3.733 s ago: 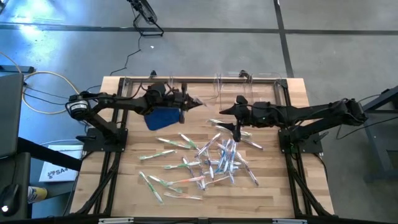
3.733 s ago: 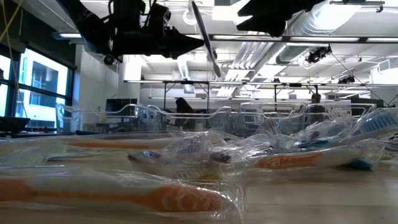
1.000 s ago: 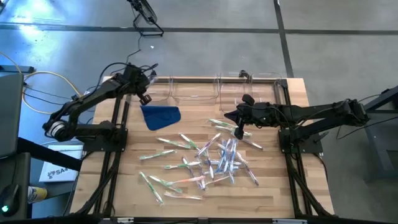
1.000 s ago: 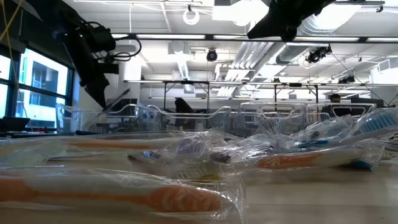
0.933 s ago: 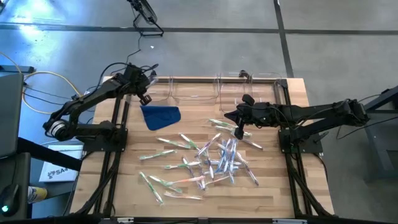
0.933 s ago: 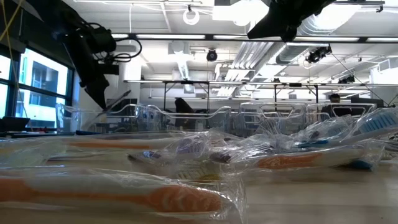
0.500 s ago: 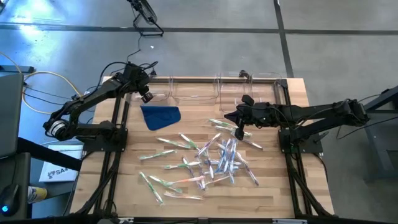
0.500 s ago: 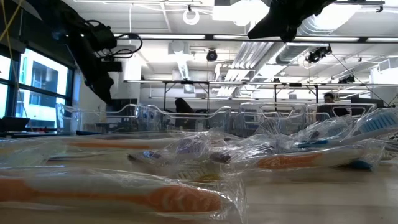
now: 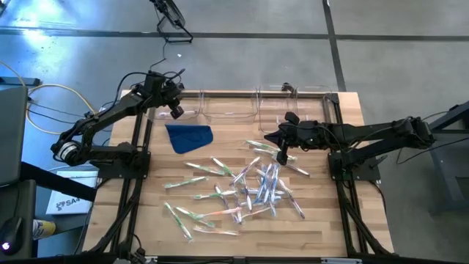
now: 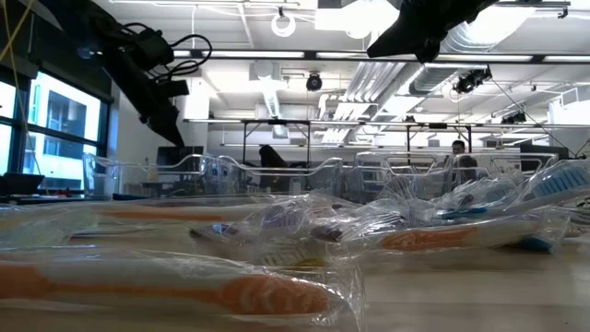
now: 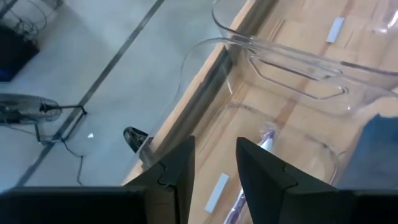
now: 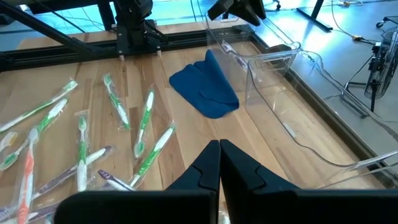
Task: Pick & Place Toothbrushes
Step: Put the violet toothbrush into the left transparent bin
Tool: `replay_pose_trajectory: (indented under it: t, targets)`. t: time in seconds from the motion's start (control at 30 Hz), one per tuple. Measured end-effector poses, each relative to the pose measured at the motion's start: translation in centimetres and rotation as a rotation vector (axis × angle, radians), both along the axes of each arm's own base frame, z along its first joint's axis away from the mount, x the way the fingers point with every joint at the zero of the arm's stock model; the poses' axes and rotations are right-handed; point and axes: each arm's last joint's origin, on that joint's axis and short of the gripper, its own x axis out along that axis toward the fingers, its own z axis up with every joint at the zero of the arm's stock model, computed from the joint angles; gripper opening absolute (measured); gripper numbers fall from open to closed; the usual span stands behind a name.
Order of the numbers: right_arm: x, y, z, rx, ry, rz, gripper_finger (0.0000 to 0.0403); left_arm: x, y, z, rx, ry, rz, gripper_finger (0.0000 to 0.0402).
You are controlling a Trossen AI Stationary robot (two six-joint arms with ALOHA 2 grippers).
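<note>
The left claw (image 9: 176,111) is held above the far-left clear bin (image 9: 192,106), fingers spread with a gap, nothing pinched. One wrapped toothbrush (image 11: 249,186) is seen lying in that bin just below this claw. The right claw (image 9: 281,157) is pressed together, empty, hung over the far edge of the toothbrushes (image 9: 245,192). These are scattered in a loose heap on the wooden surface (image 9: 322,220), mostly nearer than the right claw. A blue cloth (image 9: 190,136) is laid just nearer than the left claw, beside the bin.
</note>
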Motion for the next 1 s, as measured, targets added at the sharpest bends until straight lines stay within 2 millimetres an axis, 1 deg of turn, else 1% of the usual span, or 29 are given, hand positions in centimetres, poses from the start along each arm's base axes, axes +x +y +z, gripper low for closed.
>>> replay_pose_trajectory:
  t: [0.13, 0.3, 0.47, 0.6, 0.77, 1.0]
  targets:
    - [0.1, 0.0, 0.1, 0.001, -0.015, 0.001, 0.0003, -0.1, -0.3, 0.3, 0.017, -0.002, -0.025, 0.0113]
    - [0.1, 0.0, 0.2, 0.0, -0.022, -0.001, 0.0003, -0.9, -1.7, 2.2, 0.087, -0.046, -0.09, 0.0113]
    - [0.1, 0.0, 0.2, 0.0, -0.023, -0.002, 0.0003, -1.8, -4.1, 4.5, 0.194, -0.103, -0.124, 0.0113]
    - [0.1, 0.0, 0.2, 0.0, -0.028, -0.002, 0.0003, -2.1, -6.5, 5.7, 0.244, -0.147, -0.187, 0.0113]
    - [0.2, 0.0, 0.5, -0.004, -0.059, -0.001, 0.0003, -1.2, -9.1, 6.3, 0.296, -0.22, -0.332, 0.0113]
    - [0.2, -0.1, 0.7, -0.019, -0.072, -0.031, 0.0002, 0.8, -12.0, 5.7, 0.324, -0.302, -0.494, 0.0113]
